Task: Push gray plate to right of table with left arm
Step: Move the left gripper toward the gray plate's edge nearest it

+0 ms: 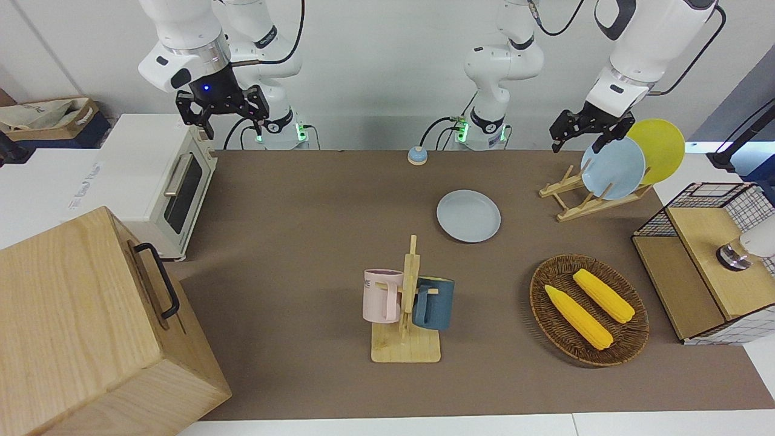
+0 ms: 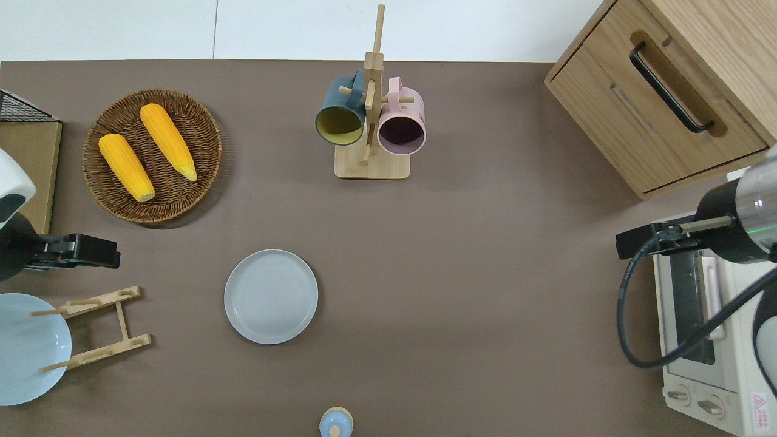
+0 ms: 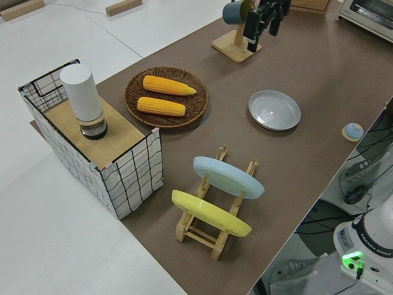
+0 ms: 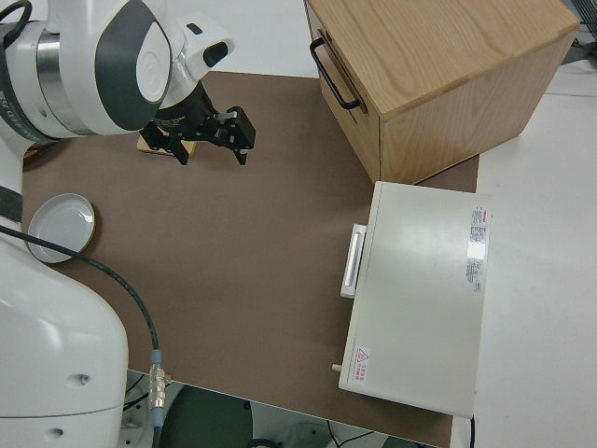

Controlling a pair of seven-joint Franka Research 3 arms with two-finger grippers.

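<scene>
- The left tool [image 2: 91, 250] is up in the air over the tabletop [image 2: 461, 273], between the wicker basket [image 2: 200, 130] and the wooden plate rack [image 2: 100, 328]. Its fingers stand apart, and it holds nothing.
- The gray plate [image 2: 271, 297] lies flat on the tabletop, well apart from this tool, toward the right arm's end and a little nearer to the robots. The plate is round, so it has no long axis to consider.
- I judge that the tool must come down at the plate's rim on the left arm's side and then push straight toward the right arm's end.
- The left arm is clearly the nearer one. The right tool [image 1: 222, 108] is parked.
- Along the push line the brown surface looks free up to the white toaster oven [image 2: 707, 340].
- The mug rack [image 2: 371, 164] with two mugs stands farther from the robots than this line, and the small blue bell [image 2: 335, 423] stands nearer to them.
- The rack with the sky-blue plate [image 1: 613, 168] and the yellow plate [image 1: 663, 145] is close under the left arm; I think a careless descent could touch it.
</scene>
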